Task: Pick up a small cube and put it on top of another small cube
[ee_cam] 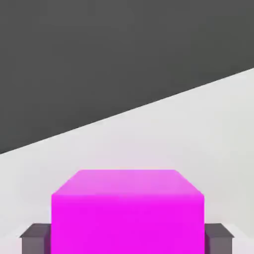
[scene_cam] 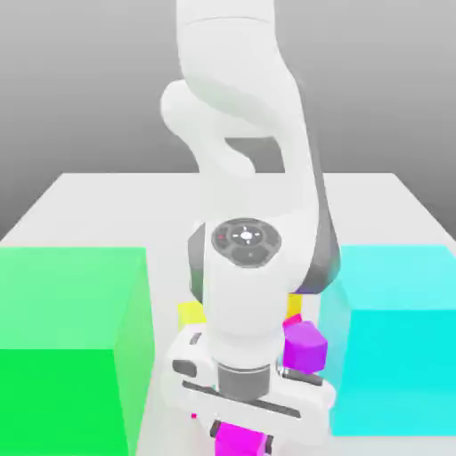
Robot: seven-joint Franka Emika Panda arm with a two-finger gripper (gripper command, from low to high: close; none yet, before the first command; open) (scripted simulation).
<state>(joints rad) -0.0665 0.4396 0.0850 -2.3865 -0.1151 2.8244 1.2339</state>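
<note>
The small magenta cube sits between the fingers of my gripper at the near edge of the exterior view. In the hand view this cube fills the space between two dark grey fingertips, which press against its two sides, so the gripper is shut on it. The small violet-purple cube stands on the table behind the hand, toward the exterior view's right, apart from the held cube. My arm hides part of it.
A big green block stands on the exterior view's left and a big cyan block on its right, leaving a narrow lane for the arm. Two small yellow cubes lie behind the hand. The white table extends behind.
</note>
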